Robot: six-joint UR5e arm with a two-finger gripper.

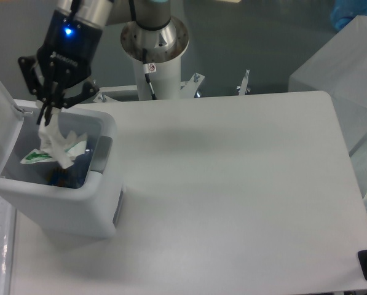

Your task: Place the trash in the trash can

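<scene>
Camera: gripper (48,112) clasping wrapper (55,145) above trash can (78,203)

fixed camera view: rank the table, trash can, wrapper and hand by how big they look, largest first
1. table
2. trash can
3. hand
4. wrapper
The hand sits nearer the camera, so its lead over the wrapper is unsure.

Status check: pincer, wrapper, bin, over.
Pincer shut on wrapper. Wrapper hanging inside the open trash can, not released. Nothing in the way.
</scene>
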